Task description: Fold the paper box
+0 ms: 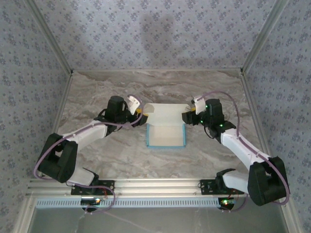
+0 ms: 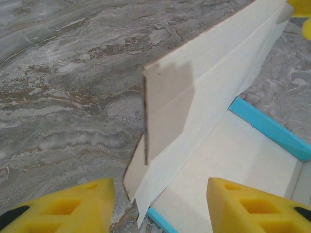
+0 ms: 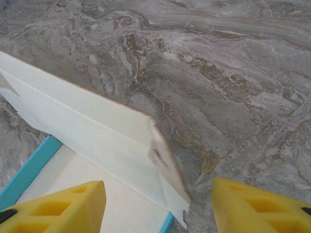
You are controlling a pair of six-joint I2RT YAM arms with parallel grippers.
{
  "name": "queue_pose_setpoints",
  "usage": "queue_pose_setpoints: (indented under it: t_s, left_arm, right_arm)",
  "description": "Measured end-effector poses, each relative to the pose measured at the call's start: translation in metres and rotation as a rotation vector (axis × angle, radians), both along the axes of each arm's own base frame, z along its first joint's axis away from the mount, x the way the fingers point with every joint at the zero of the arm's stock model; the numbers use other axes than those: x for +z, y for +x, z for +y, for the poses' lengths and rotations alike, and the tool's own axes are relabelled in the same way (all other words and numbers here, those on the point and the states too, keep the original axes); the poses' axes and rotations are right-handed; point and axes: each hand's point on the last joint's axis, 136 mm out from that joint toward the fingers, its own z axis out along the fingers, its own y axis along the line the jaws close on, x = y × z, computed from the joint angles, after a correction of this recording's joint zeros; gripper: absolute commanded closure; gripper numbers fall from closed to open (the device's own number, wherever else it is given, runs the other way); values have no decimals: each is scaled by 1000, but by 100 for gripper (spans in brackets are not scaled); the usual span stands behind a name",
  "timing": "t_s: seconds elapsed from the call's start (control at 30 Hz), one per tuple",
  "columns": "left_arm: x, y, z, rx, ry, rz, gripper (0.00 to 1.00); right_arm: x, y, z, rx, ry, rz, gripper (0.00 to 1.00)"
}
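The paper box (image 1: 166, 130) lies mid-table as a shallow tray with light blue outer walls (image 2: 272, 128) and a pale beige inside. Its beige lid panel (image 1: 167, 113) stands up along the far edge. A side flap (image 2: 167, 107) is bent at the lid's left end, and another flap (image 3: 167, 158) at its right end. My left gripper (image 1: 141, 113) is at the box's far left corner. It is open, and its yellow fingers (image 2: 63, 206) straddle that corner without touching it. At the far right corner my right gripper (image 1: 187, 116) is open too, fingers (image 3: 262, 206) wide of the card.
The grey marbled tabletop (image 1: 160, 85) stretches behind the box to patterned walls on three sides. An aluminium rail (image 1: 155, 187) with both arm bases runs along the near edge. Bare table lies between the box and the rail.
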Motion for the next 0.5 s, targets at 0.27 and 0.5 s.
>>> queue_pose_setpoints:
  t_s: [0.27,0.5]
  left_arm:
    - [-3,-9,-4,-61,-5,14,45]
    - [-18,-10,-6,-74,4,54,52]
  right_arm:
    - [-16,-6,-4,18,20,44,40]
    - [-35,-2,-4,27,10,93,45]
